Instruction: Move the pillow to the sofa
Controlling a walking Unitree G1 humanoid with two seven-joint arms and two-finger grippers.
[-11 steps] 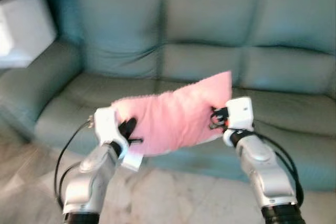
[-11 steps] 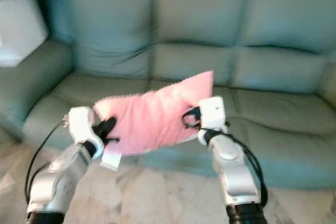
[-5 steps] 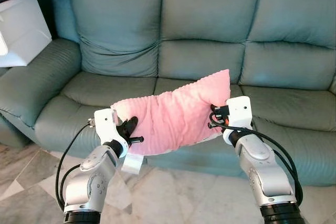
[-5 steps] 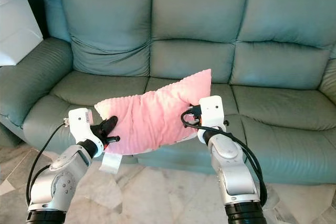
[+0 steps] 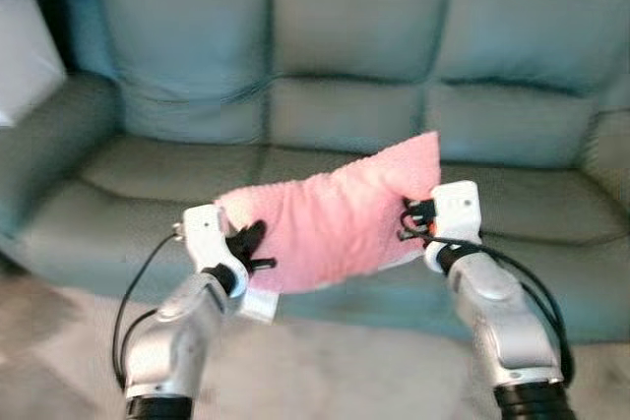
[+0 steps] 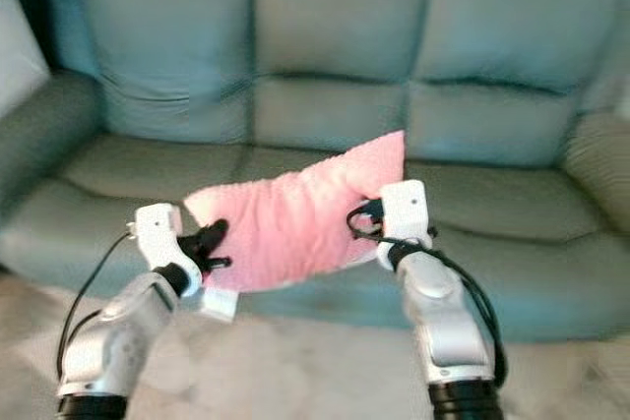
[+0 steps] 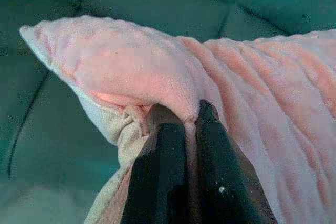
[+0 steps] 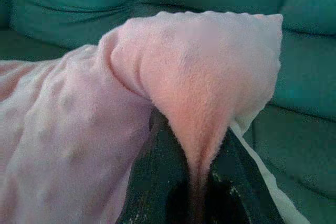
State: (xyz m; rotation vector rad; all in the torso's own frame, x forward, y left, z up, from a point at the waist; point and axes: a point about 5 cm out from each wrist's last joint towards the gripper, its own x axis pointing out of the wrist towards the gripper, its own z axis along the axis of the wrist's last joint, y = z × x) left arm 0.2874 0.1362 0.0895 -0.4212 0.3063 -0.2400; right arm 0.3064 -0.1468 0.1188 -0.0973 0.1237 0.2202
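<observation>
The pink pillow (image 5: 340, 218) hangs in the air between both grippers, in front of the sofa's (image 5: 354, 76) seat edge. The left gripper (image 5: 254, 246) pinches its lower left end, and the right gripper (image 5: 411, 221) pinches a fold at its raised right end.

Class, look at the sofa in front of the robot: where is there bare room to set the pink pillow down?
The sofa seat cushions look bare on both sides of the pillow, from armrest to armrest. Only the spot behind the pillow is hidden; it hangs between the left gripper and right gripper.

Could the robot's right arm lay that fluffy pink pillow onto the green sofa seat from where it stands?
Probably yes. The right gripper and left gripper both pinch the fluffy pink pillow, held just before the green leather sofa, with nothing between them.
</observation>
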